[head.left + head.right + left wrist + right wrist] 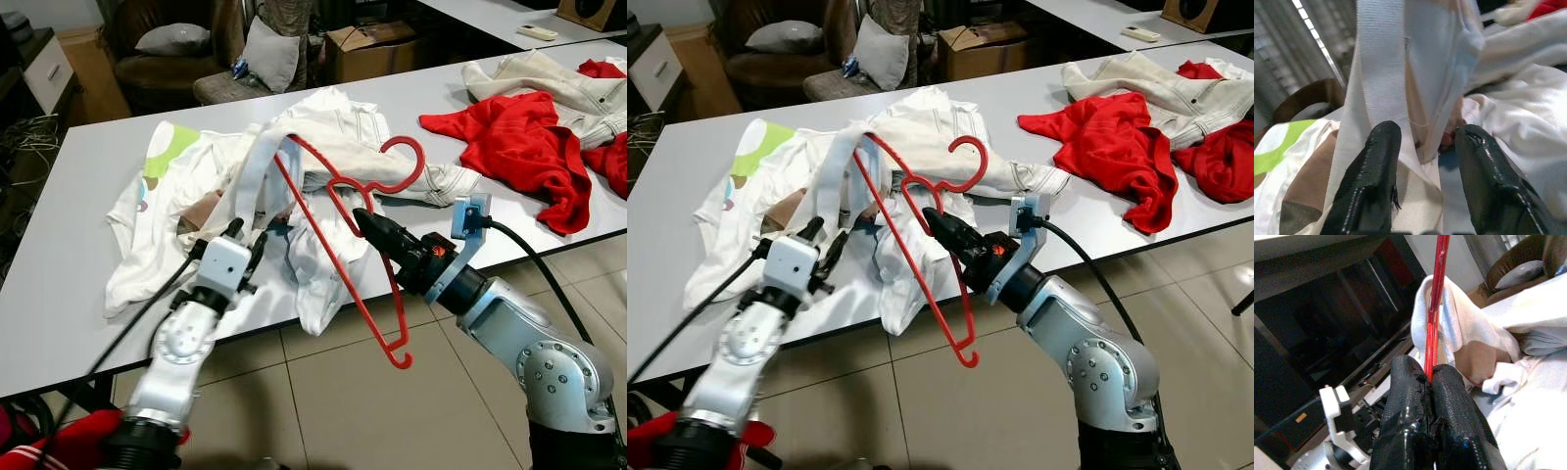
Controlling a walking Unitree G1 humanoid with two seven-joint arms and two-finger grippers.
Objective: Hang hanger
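pinching a thin red plastic hanger point(338, 230), the right gripper point(361, 219) lifts it (strap apparently looped on); left gripper point(1422, 147), fingers spread, straddles the white cloth strap point(1382, 63).

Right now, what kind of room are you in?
Probably a living room or workroom in a home: a long white table piled with clothes, a brown armchair with cushions behind, and a cardboard box on the floor.

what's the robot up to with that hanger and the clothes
The right gripper is shut on a red hanger, holding it over the table's front edge, with one end pushed into a white garment. The left gripper has its fingers open around a white strap of that garment. Red clothes lie further along the table.
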